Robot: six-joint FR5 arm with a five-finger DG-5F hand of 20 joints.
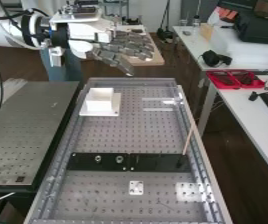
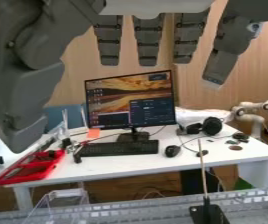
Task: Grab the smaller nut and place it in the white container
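The hand (image 1: 121,47) is at the top of the high view, beyond the far end of the perforated bench plate, its fingers straight and holding nothing. In the wrist view the hand (image 2: 148,42) hangs with straight fingers and its thumb apart from them. The white container (image 1: 100,99) stands on a white base near the plate's far left corner, on the hand's near side. Closer to the near end lies the flat black bar (image 1: 154,162). On it stand the smaller nut and the larger nut.
A thin wooden stick (image 1: 188,137) rises from the bar's right end. A small white block (image 1: 136,188) is on the plate nearer the front. To the right, a white table (image 1: 241,112) holds red trays (image 1: 234,79). The wrist view has a monitor (image 2: 130,102) on a desk.
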